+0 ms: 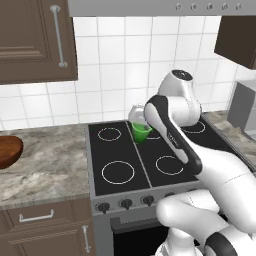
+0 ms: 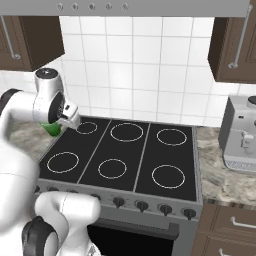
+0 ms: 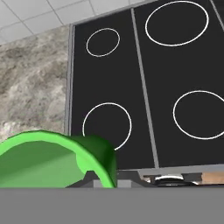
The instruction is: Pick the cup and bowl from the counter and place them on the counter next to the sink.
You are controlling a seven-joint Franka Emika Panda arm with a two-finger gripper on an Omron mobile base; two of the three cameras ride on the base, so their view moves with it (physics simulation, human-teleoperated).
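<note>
Your tool (image 1: pixel 139 131) is clamped on the green cup (image 1: pixel 140 131), held above the stovetop (image 1: pixel 150 155). Keep it level as you carry; the bowl (image 1: pixel 9 151) waits on the countertop (image 1: pixel 45 160), far to the tool's left.

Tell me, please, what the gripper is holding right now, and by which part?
The gripper holds the green cup by its rim, lifted above the stovetop.

Glossy white rounded arm (image 1: pixel 200 165), dark joint bands, grey-capped wrist

Light: even, bright, no clear source
Shadows: faint, soft
Glare: none
Focus: soft rendering, slightly blurred throughout
</note>
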